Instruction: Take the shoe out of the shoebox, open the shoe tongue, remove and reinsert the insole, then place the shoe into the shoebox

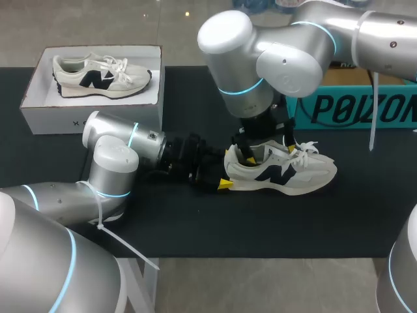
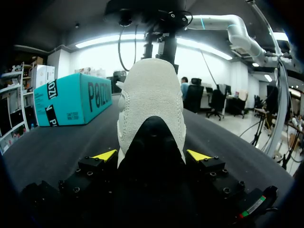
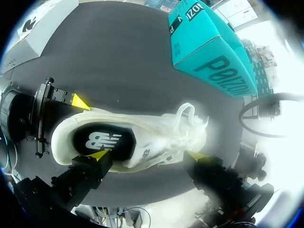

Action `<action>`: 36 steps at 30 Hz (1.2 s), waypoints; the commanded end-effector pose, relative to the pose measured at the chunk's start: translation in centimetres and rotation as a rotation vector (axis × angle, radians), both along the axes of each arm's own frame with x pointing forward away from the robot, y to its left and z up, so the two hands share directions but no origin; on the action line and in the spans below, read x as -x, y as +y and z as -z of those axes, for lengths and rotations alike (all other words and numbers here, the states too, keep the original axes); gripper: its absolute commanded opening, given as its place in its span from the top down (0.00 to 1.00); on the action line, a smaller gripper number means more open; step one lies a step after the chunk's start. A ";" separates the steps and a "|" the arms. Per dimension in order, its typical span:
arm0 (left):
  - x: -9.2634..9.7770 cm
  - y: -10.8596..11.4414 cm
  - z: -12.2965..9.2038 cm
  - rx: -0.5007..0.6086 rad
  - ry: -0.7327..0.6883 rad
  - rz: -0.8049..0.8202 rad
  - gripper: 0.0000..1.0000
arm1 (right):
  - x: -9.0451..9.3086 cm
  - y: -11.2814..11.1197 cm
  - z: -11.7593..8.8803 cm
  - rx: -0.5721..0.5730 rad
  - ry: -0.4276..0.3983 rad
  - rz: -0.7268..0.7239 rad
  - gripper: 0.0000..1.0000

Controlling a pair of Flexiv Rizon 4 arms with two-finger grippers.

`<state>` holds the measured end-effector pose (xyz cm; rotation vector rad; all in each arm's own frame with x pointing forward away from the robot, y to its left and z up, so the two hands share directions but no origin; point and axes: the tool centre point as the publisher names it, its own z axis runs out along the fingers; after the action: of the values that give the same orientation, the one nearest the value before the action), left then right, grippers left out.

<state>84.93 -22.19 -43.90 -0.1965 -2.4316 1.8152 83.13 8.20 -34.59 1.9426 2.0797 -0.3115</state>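
A white sneaker with a dark logo lies on its sole on the black table, toe to the right. My left gripper is at its heel. In the left wrist view the heel fills the gap and both yellow fingertips press its sides. My right gripper hangs open straight above the shoe's mouth. In the right wrist view its fingers stand along the shoe's near side, over the collar and the laces. The black insole lies inside the shoe.
An open white shoebox sits at the back left with a second white sneaker in it. A teal box stands at the back right, behind the right arm. Bare black table lies in front of the shoe.
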 end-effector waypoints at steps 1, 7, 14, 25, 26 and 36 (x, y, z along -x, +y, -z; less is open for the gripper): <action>-0.1 -0.3 0.5 0.001 0.000 0.002 1.00 | -0.4 0.2 0.9 0.011 0.006 0.004 0.00; -0.1 -0.3 0.5 0.001 0.000 0.002 1.00 | -0.7 -0.9 1.3 0.013 0.005 0.015 0.00; -0.1 -0.3 0.5 0.001 0.000 0.002 1.00 | -1.1 -1.9 1.9 0.033 -0.002 0.019 0.00; -0.1 -0.3 0.5 0.001 0.000 0.002 1.00 | -1.7 -3.0 2.5 0.040 -0.003 0.023 0.00; -0.1 -0.3 0.5 0.001 0.000 0.002 1.00 | -1.8 -3.0 2.5 0.040 -0.006 0.027 0.00; -0.1 -0.3 0.5 0.001 0.000 0.002 1.00 | -1.8 -3.9 1.7 0.035 -0.028 0.032 0.00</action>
<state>84.93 -22.19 -43.90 -0.1965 -2.4316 1.8152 85.26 4.86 -36.68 1.9515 2.0086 -0.3419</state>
